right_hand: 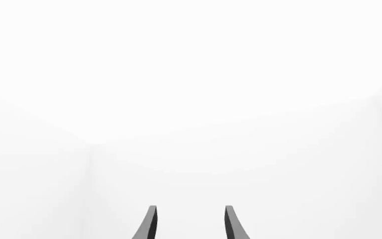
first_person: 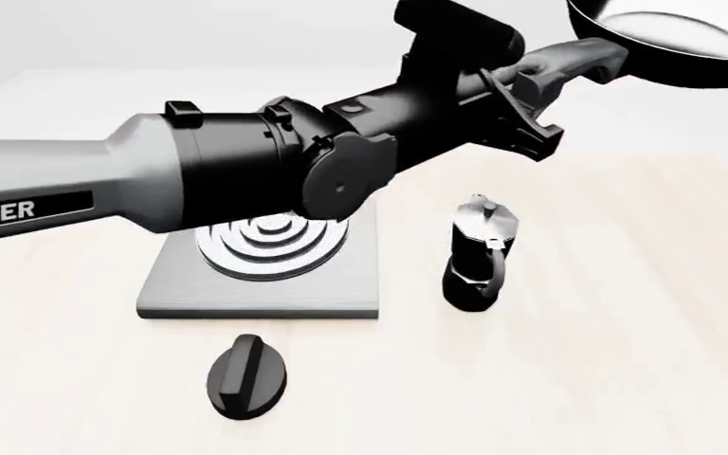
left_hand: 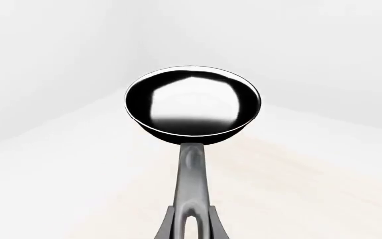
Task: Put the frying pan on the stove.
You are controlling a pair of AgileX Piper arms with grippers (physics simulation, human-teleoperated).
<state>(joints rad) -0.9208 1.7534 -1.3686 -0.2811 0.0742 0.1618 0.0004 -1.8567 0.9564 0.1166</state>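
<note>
The glossy black frying pan [first_person: 674, 43] hangs high in the air at the upper right of the front view, well above the table. My left gripper [first_person: 535, 90] is shut on its long dark grey handle [left_hand: 192, 174], and the pan's bowl [left_hand: 192, 102] points away from the wrist camera. The stove [first_person: 263, 275], a flat grey plate with silver rings, lies on the table below the left arm, partly hidden by it. My right gripper [right_hand: 189, 224] is open with nothing between its fingers, facing blank white; it does not show in the front view.
A black and silver moka pot [first_person: 478, 256] stands upright just right of the stove. A small black oval knob [first_person: 246, 376] lies in front of the stove. The left arm [first_person: 212, 180] stretches across above the stove.
</note>
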